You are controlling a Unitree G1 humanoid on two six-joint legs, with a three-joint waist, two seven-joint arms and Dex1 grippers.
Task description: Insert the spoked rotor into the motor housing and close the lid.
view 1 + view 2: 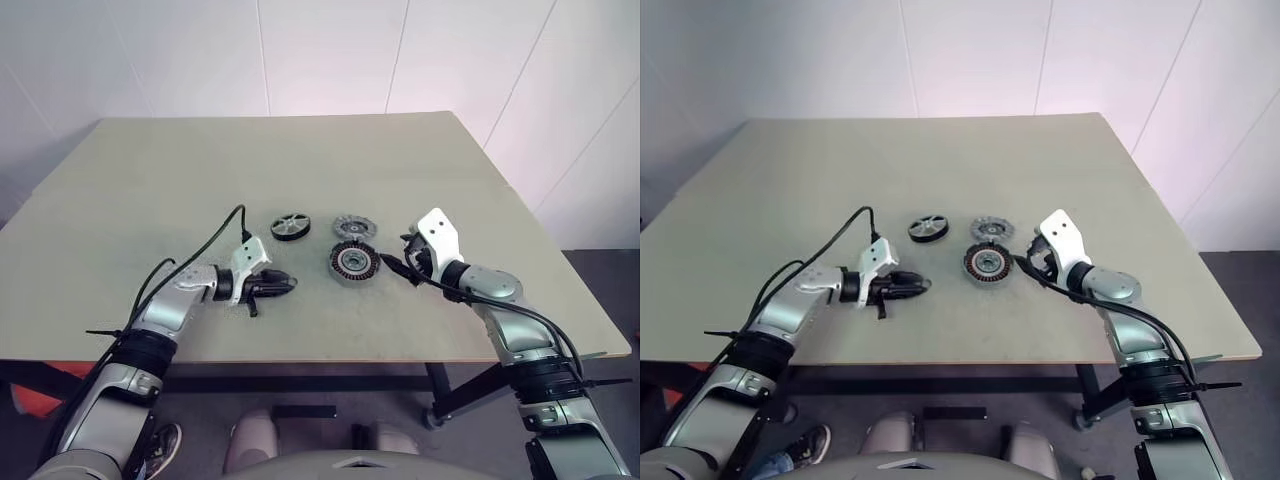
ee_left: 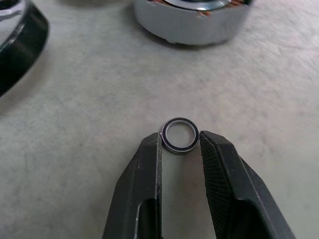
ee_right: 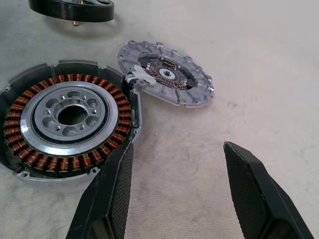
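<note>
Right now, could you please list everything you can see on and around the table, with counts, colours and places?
table: one, pale beige, bearing all the parts.
motor housing: one, grey shell with coppery windings, mid-table between the grippers.
lid: one, grey ribbed disc, just behind the housing.
spoked rotor: one, black rim with silver spokes, left of the lid.
small ring: one, black with a silver inner edge, between the left fingertips.
left gripper: black fingers, shut on the ring.
right gripper: black fingers, open beside the housing.

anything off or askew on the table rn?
Two things: the lid sits tilted, one edge propped on the motor housing rim rather than flat on the table. The spoked rotor sits tilted on its shaft, apart.
</note>
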